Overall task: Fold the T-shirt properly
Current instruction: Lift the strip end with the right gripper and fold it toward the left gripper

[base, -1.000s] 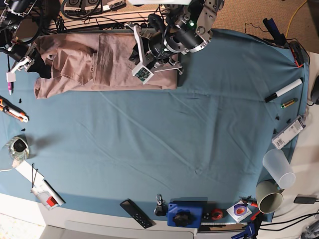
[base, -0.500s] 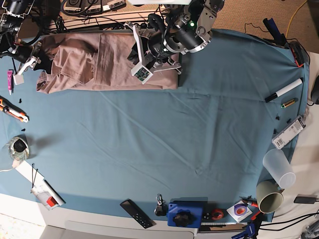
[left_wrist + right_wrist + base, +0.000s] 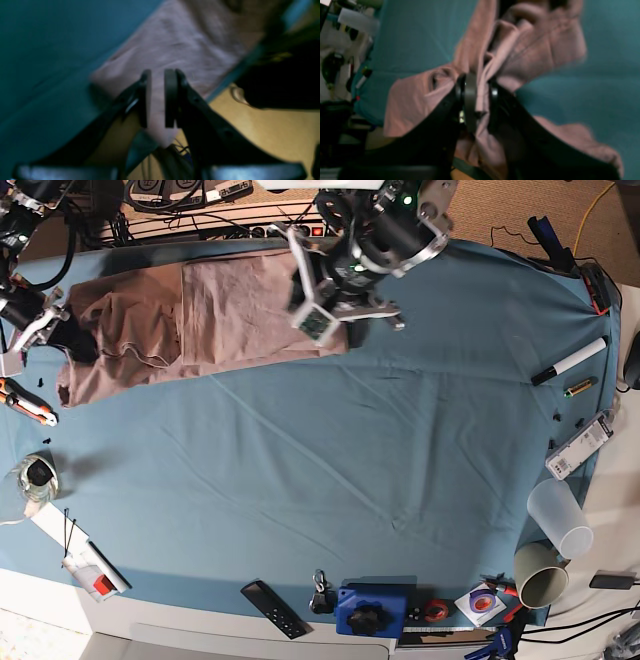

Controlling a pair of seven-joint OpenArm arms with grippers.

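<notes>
Teal table cloth (image 3: 350, 460) carries T-shirt (image 3: 230, 315), marker (image 3: 568, 361), cups (image 3: 552, 545).

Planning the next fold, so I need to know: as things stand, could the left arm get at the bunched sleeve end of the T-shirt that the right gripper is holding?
Probably not. The left gripper is up above the T-shirt at the opposite end, while the right gripper pinches the far bunched end.

Both wrist views are coming out pretty smeared. In the left wrist one the left gripper (image 3: 157, 97) is showing a narrow gap with pink T-shirt (image 3: 175, 47) behind it, but the blur is hiding whether any cloth is pinched. From above, the arm is covering the shirt's right end (image 3: 250, 310), and the right gripper (image 3: 40, 325) is getting cut off by the left edge.
</notes>
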